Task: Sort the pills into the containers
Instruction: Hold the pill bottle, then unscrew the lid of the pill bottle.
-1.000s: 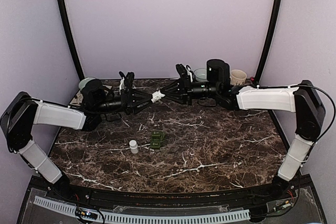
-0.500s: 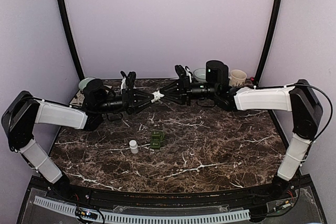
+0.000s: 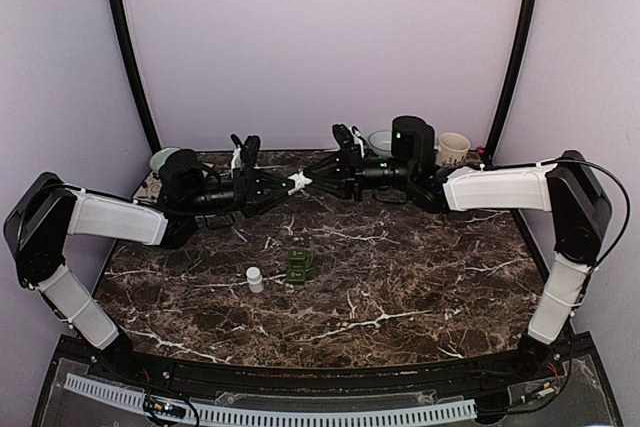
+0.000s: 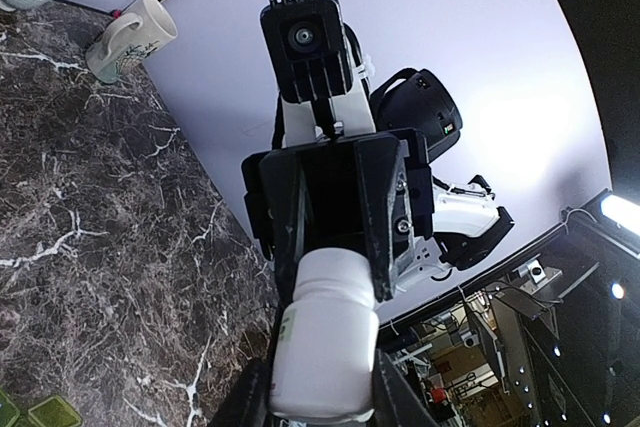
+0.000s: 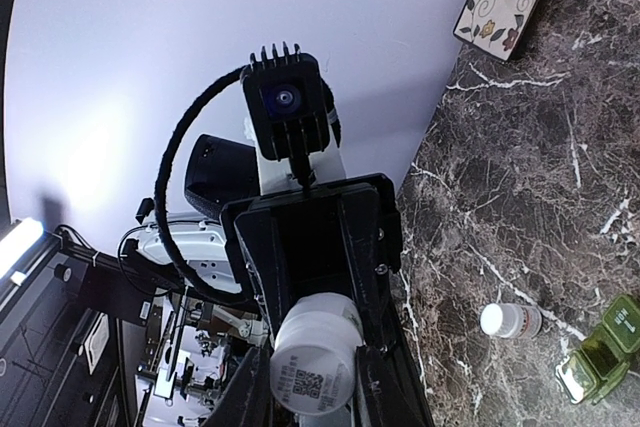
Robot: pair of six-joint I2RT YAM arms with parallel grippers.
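Pale lilac walls (image 3: 320,37) close in a dark brown marble worktop (image 3: 420,287) veined in white, with 2 curved black poles (image 3: 128,57) rising from its back corners and a white slotted strip (image 3: 300,415) along its near edge.

Bottle (image 3: 255,279) left of containers (image 3: 300,265), mug (image 3: 453,147), seemingly bowl (image 3: 381,139), behind right

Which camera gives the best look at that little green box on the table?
The top view: the green box shows whole, though small. The right wrist view shows it bigger but cut off at the frame's edge. The left wrist view catches only a corner.
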